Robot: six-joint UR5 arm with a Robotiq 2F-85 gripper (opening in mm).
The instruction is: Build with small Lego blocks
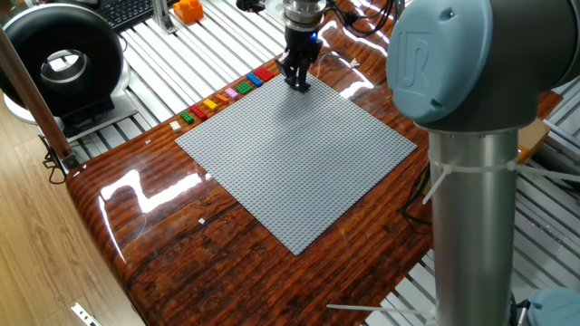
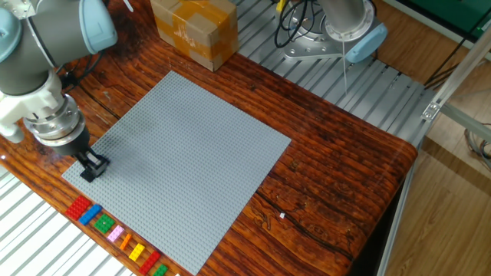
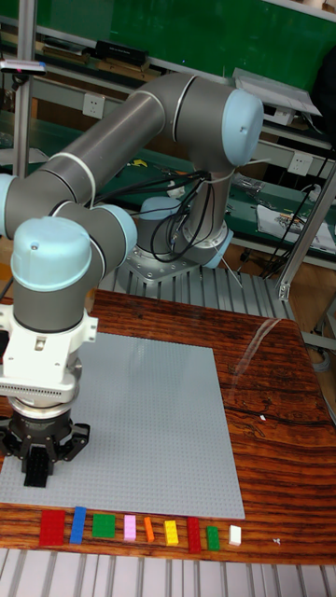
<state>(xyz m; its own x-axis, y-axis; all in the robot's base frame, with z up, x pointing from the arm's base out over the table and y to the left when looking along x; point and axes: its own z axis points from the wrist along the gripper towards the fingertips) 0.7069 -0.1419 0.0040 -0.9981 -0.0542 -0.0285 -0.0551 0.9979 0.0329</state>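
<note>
The small Lego blocks [image 3: 140,530] lie in a row on the wooden table beside the grey baseplate's [image 3: 140,420] near edge: red, blue, green, pink, orange, yellow and more. The same row of blocks [image 1: 227,93] [image 2: 115,234] shows in both fixed views. My gripper [image 3: 37,476] points straight down over the baseplate's [image 2: 184,153] corner, just inside the edge by the red block [image 3: 52,527]. Its fingers stand close together, and a small black block appears pinched between them. In the other views the gripper [image 1: 297,83] [image 2: 90,170] sits low over the baseplate [image 1: 299,154].
A cardboard box [image 2: 193,31] stands beyond the plate's far corner. An orange chunky object [image 1: 188,9] and a black round device [image 1: 59,59] sit on the slatted metal bench. The arm's thick column [image 1: 471,181] rises at the table's side. A tiny white piece [image 3: 234,534] ends the row.
</note>
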